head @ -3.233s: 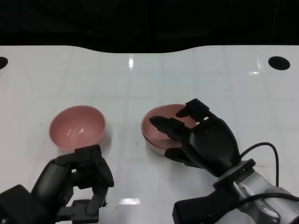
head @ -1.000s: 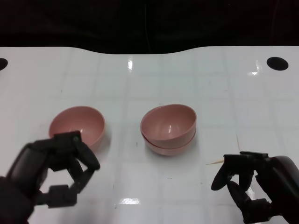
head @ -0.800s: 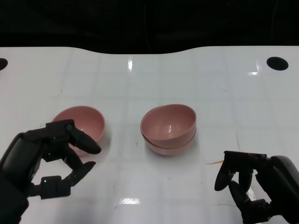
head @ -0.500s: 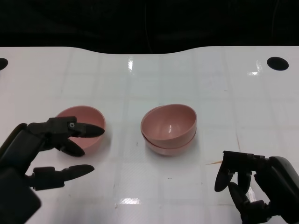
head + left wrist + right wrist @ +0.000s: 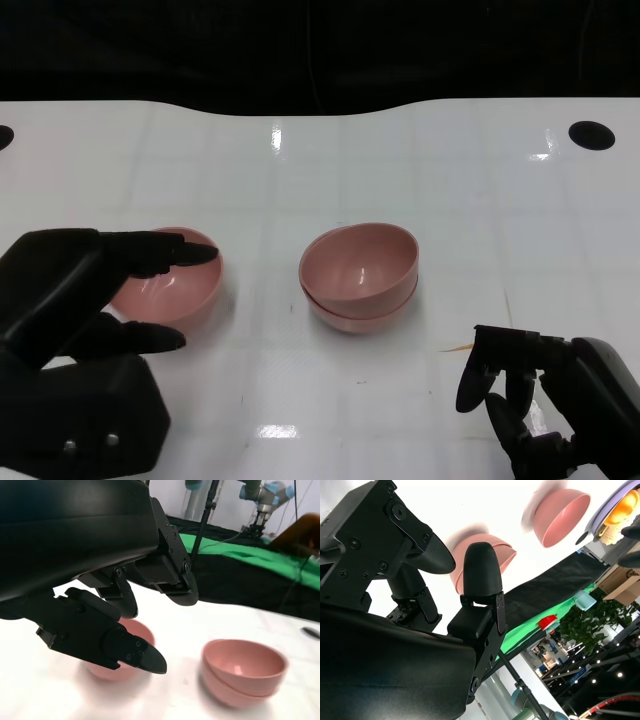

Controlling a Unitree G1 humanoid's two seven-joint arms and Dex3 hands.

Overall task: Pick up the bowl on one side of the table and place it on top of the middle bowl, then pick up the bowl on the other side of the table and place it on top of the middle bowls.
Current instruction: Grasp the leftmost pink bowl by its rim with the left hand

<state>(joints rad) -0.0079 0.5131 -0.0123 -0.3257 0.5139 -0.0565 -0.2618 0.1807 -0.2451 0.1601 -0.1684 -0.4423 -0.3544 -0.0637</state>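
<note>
Bowls: two pink ones are sitting nested at the middle of the white surface [image 5: 330, 170], the top bowl [image 5: 360, 262] leaning askew inside the bottom bowl [image 5: 362, 315], whose rim is showing beneath it. A third pink bowl, the side bowl [image 5: 170, 290], is standing alone, upright, on the robot's left side, well apart from the stack.

Left robot hand [image 5: 75, 290]: it is hovering at the near rim of the side bowl with its fingers spread wide, the upper fingers [image 5: 165, 252] reaching over the bowl's far part and the lower one stretching out just in front of it. It is holding nothing; whether any finger is touching the bowl cannot be told. The left wrist view is showing the same spread fingers [image 5: 130, 650] with the side bowl [image 5: 135, 630] partly hidden behind them and the stack off to one side.

Right robot hand [image 5: 540, 395]: it is hanging low at the near right corner, well apart from the stack, fingers curling inward and holding nothing.

Other items: a thin pale sliver [image 5: 460, 347] is lying on the surface just beyond the right hand, and a dark round hole [image 5: 591, 134] is showing at the far right.
</note>
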